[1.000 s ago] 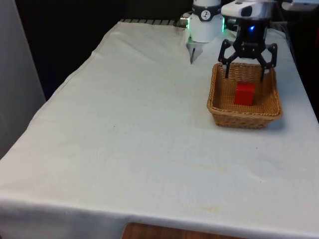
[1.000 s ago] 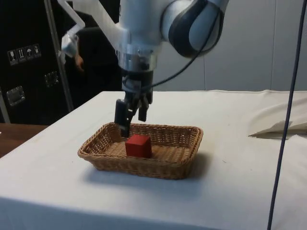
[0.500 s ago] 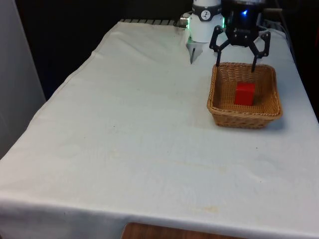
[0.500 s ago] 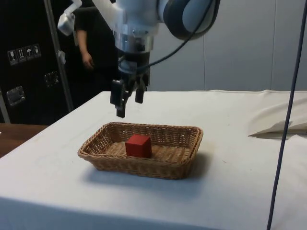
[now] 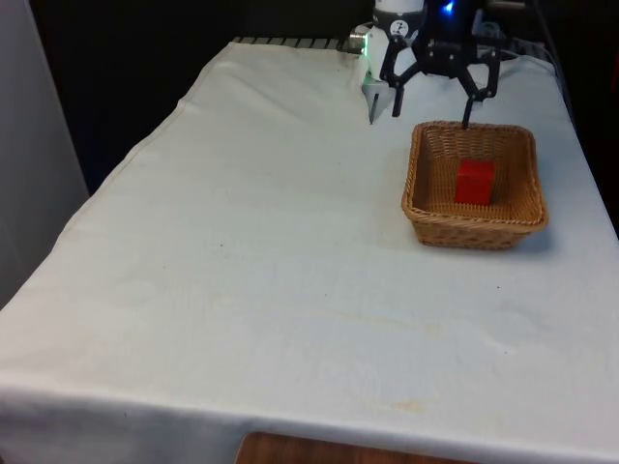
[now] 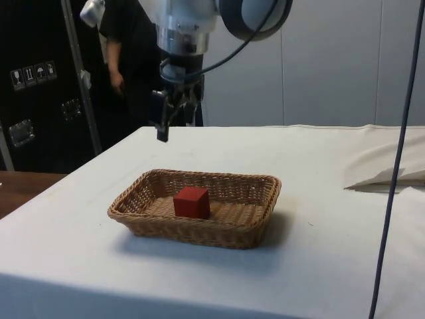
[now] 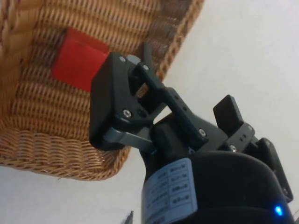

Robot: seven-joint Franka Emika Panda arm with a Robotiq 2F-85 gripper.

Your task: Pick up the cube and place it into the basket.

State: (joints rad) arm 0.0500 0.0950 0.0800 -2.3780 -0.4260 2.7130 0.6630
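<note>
Since cube (image 5: 475, 182) already sits mid-basket (image 5: 426, 208), task looks done. Gripper (image 5: 432, 106) jaws spread, empty, above basket's left side. Judgement: retreat up and leftward, clear of rim, over worktop (image 5: 271, 271).

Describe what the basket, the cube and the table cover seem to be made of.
Basket: woven wicker or rattan, tan, with visible strands.
Cube: matte red, sharp-edged; painted wood or plastic, unclear which.
Table cover: white cloth, shown by its soft creases and its draped edge.
</note>
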